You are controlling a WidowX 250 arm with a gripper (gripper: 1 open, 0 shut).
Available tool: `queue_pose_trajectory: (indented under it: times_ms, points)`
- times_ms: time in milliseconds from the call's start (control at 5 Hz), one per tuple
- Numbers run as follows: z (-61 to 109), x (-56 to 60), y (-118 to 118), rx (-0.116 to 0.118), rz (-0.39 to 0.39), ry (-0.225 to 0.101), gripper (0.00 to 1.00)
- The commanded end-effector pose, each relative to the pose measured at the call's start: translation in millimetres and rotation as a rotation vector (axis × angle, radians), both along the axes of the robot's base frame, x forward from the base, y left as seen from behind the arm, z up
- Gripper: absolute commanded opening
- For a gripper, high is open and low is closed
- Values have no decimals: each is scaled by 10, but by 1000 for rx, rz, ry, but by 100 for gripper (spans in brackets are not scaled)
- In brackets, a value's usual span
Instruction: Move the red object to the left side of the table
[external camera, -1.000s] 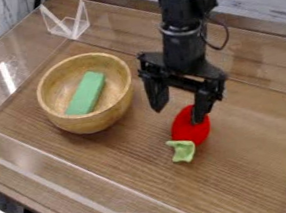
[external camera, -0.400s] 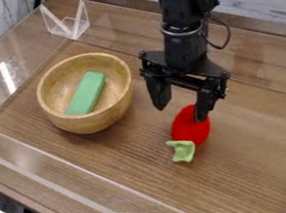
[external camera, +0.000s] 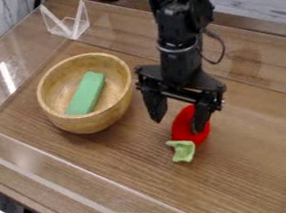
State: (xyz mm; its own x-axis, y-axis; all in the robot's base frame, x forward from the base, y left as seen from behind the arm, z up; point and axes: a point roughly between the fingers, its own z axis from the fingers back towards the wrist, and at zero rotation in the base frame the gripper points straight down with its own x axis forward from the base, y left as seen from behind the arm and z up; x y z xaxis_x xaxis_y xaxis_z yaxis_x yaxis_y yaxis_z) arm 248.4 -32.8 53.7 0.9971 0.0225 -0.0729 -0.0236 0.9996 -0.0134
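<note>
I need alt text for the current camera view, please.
A black robot gripper, fingers spread, is over a red toy fruit with a green stem; left of it, a wooden bowl holds a green block.

from my feed i can't read any text, label, brand, number or sign on anything in view.

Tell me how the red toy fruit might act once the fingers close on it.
The red toy fruit looks rounded, so it may slip or roll if gripped off-centre. Its body seems likely to squash a little, judging by the soft-looking skin. The green leafy stem juts out to one side and might catch on the tabletop.
</note>
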Motion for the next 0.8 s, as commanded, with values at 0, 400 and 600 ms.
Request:
queue_pose_trajectory:
  times_ms: [0, 400, 600]
  points:
    - [41, -3, -65, -4, -8, -44, 100]
    - [210, 107, -286, -4, -12, -66, 100]
    - [187, 102, -353, -4, -1, -71, 100]
